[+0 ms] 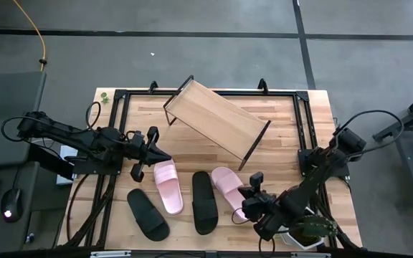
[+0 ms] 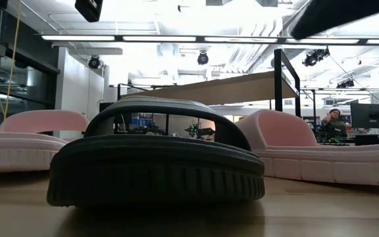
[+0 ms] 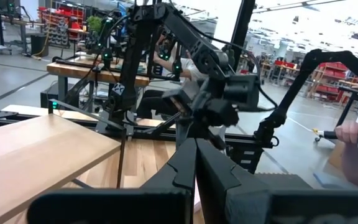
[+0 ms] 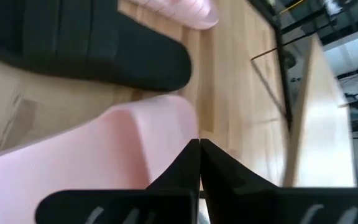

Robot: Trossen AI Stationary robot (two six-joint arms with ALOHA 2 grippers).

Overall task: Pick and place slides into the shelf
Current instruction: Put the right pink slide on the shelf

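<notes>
Four slides lie soles down on the wooden table: a pink one (image 1: pixel 168 186), a black one (image 1: pixel 148 213), a black one (image 1: pixel 203 202) and a pink one (image 1: pixel 228 190). The black middle slide fills the low view (image 2: pixel 156 158), with pink slides on either side of it. The slanted light-wood shelf (image 1: pixel 217 118) stands on its black frame at the far middle and holds nothing. My left gripper (image 1: pixel 151 152) is shut and empty, left of the shelf and above the left pink slide's far end. My right gripper (image 1: pixel 253 192) is shut and hovers over the right pink slide (image 4: pixel 104 149).
A black metal frame (image 1: pixel 303 122) runs around the tabletop. A white pot with a green plant (image 1: pixel 308 231) stands at the near right corner, under my right arm. A small green thing (image 1: pixel 104 95) lies at the far left corner. A person's hand (image 3: pixel 353 134) shows beyond the table.
</notes>
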